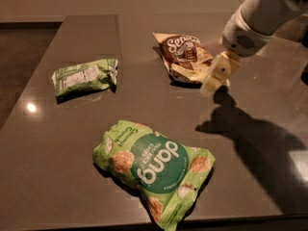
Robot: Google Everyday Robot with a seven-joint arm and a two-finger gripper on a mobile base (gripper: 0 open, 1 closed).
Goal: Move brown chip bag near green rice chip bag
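The brown chip bag [185, 55], dark brown and cream-yellow with white cursive lettering, lies flat at the far middle of the table. The green rice chip bag [154, 167], bright green and puffy with white "dang" lettering, lies near the front edge. My gripper [215, 78] hangs from the white arm at the upper right. It is well above the table at the brown bag's right front corner and holds nothing that I can see.
A smaller pale green bag with a white label [84, 76] lies at the left of the dark grey table [57, 148]. The arm's shadow falls across the table's right side. The table's front edge runs just below the rice chip bag.
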